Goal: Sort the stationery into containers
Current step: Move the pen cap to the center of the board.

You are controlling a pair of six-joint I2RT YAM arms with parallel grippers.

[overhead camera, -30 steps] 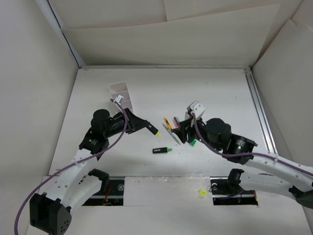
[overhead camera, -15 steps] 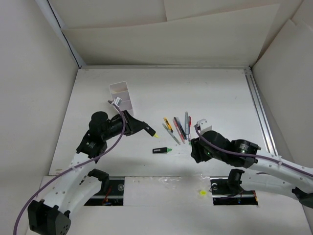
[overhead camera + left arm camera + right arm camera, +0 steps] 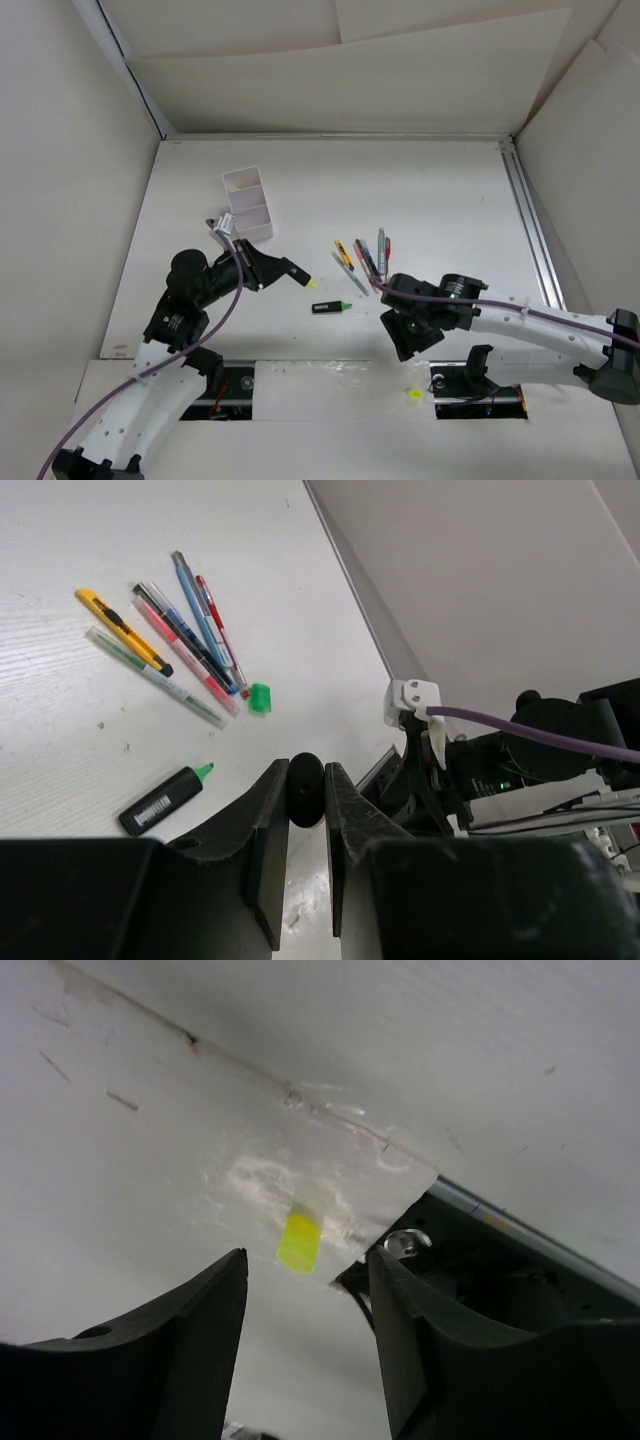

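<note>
- Left tool (image 3: pixel 288 270) is clamped on a yellow-tipped highlighter (image 3: pixel 306 279), held above the surface (image 3: pixel 450 190), tip pointing right.
- White box (image 3: pixel 247 203), with three compartments, stands far-left of that tool, apart from it.
- Pens (image 3: pixel 365 258) lie in a loose fan mid-surface; a green cap (image 3: pixel 260 698) is just beside their near ends.
- Green-tipped highlighter (image 3: pixel 332 306) lies flat, near-left of the pens.
- Right tool (image 3: pixel 306 1280) has its jaws apart, gripping nothing, over the near edge.
- Yellow cap (image 3: pixel 300 1240) lies on the surface below the gap.
</note>
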